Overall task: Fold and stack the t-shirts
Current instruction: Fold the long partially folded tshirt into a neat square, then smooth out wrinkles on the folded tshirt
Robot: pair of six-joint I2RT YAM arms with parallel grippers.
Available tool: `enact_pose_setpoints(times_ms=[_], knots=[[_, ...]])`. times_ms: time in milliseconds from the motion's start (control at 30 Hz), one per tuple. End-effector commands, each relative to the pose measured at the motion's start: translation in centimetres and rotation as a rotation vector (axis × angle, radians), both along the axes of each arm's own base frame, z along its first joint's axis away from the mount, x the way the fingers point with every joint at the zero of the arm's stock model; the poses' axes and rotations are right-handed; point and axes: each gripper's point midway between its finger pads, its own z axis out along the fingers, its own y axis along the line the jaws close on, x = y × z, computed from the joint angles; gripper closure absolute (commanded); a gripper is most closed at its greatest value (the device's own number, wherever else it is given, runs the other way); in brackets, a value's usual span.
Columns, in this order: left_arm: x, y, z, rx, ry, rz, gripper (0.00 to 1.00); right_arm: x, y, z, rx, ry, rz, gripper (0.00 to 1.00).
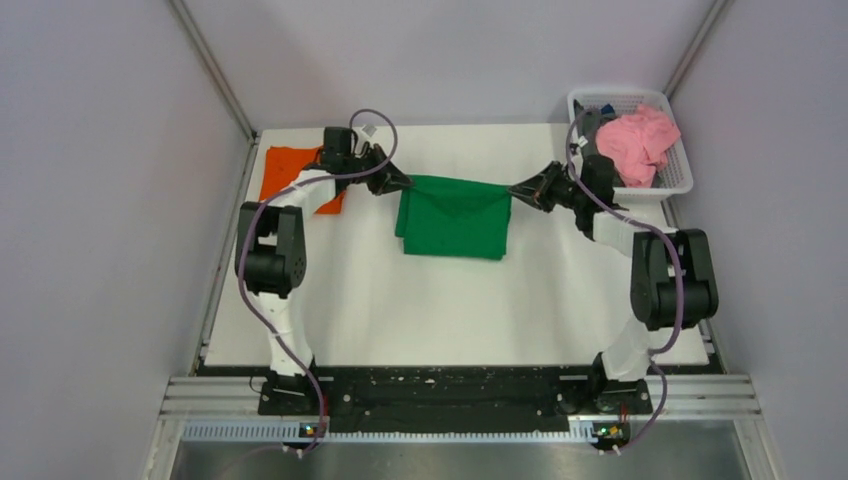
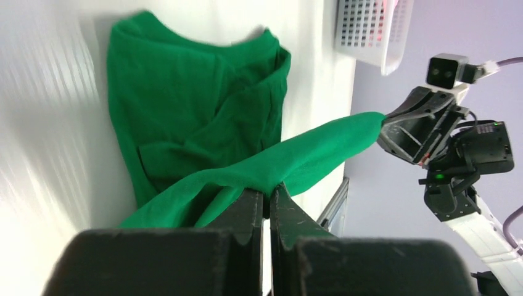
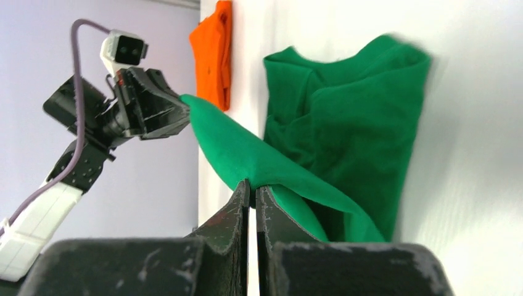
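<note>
Green t-shirt (image 1: 455, 218) sits a little toward 12 o'clock of the middle of the white table (image 1: 450, 310), folded over itself into a rough rectangle, with its far edge lifted and pulled into a taut band between the two arms. Left gripper (image 1: 403, 183) has its jaws pressed together on the cloth at the shirt's 10 o'clock corner; right gripper (image 1: 517, 190) is likewise clamped on the cloth at the 2 o'clock corner. Both wrist views show the fingers closed with green fabric pinched between them. Orange t-shirt (image 1: 285, 170) lies flat at the table's 10 o'clock corner, partly under the left arm and well apart from the green one. At 2 o'clock a white basket (image 1: 660, 187) holds a crumpled pink cloth (image 1: 637, 143).
</note>
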Motion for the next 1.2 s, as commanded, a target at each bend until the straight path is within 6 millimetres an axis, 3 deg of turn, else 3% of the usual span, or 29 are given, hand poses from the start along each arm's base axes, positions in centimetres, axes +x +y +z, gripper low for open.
enact_pose_setpoints(times_ms=[0,133,267,300,367,467,567,700,833,1000,1067,1167], knots=[[4.4,0.4,1.5,-0.013,-0.102,-0.005,1.0,5.0,-1.4,0.5,-0.006,-0.091,-0.04,1.0],[7.1,0.7,-2.2,0.024,-0.03,0.025,1.0,8.4,-1.7,-3.6,-0.038,-0.05,-0.048,1.0],[9.8,0.9,-5.3,0.053,0.008,0.061,0.69,11.9,-2.3,-6.4,-0.08,-0.038,-0.084,1.0],[10.5,1.0,-5.4,0.057,0.002,0.068,0.63,12.7,-2.4,-6.8,-0.095,-0.038,-0.09,0.95],[11.6,1.0,-5.3,0.061,-0.003,0.081,0.5,14.1,-2.7,-7.2,-0.139,-0.05,-0.095,0.68],[11.7,0.3,-2.9,0.023,-0.036,0.064,0.32,15.0,-3.2,-6.4,-0.226,-0.087,-0.098,0.41],[11.1,0.6,-1.3,0.108,-0.081,0.109,0.1,13.8,-2.8,-5.3,-0.328,-0.111,-0.063,0.19],[9.0,0.7,-0.1,0.26,-0.118,0.146,0.08,11.3,-2.3,-3.6,-0.378,-0.116,-0.068,0.02],[6.9,-1.7,0.9,0.273,-0.151,0.09,0.05,6.6,1.6,-2.4,-0.369,-0.125,0.03,0.01],[7.2,-4.5,-1.6,0.214,-0.095,0.054,0.01,1.4,7.3,-2.8,-0.212,-0.093,0.184,0.01],[8.0,-5.1,-3.3,0.185,-0.06,0.06,0.01,0.5,8.5,-3.3,-0.186,-0.092,0.204,0.01],[9.1,-5.7,-5.9,0.164,-0.012,0.071,0.01,-0.5,8.7,-5.6,-0.199,-0.046,0.213,0.01]])
